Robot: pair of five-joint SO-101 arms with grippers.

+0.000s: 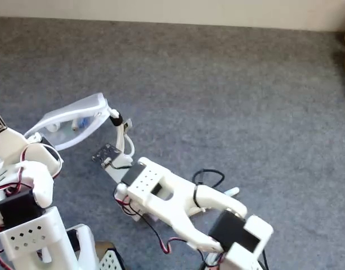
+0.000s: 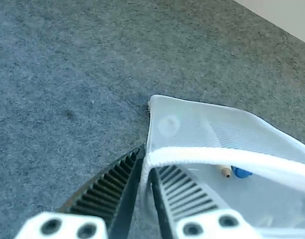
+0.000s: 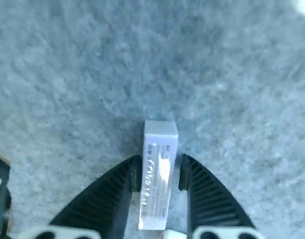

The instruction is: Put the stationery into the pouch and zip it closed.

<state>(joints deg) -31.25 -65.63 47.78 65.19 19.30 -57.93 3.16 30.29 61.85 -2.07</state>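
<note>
My R pincer (image 3: pixel 160 159) is open around the eraser (image 3: pixel 159 179), long side along the jaws, and the pouch (image 1: pixel 74 122), pinched tight in my L pincer (image 2: pixel 148 162), sits just beside it at 9 o'clock, high view.

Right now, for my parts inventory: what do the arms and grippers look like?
Left arm and right arm: white plastic, black motor blocks, loose red and black cables. Left gripper and right gripper: black ribbed fingers on white mounts.
</note>
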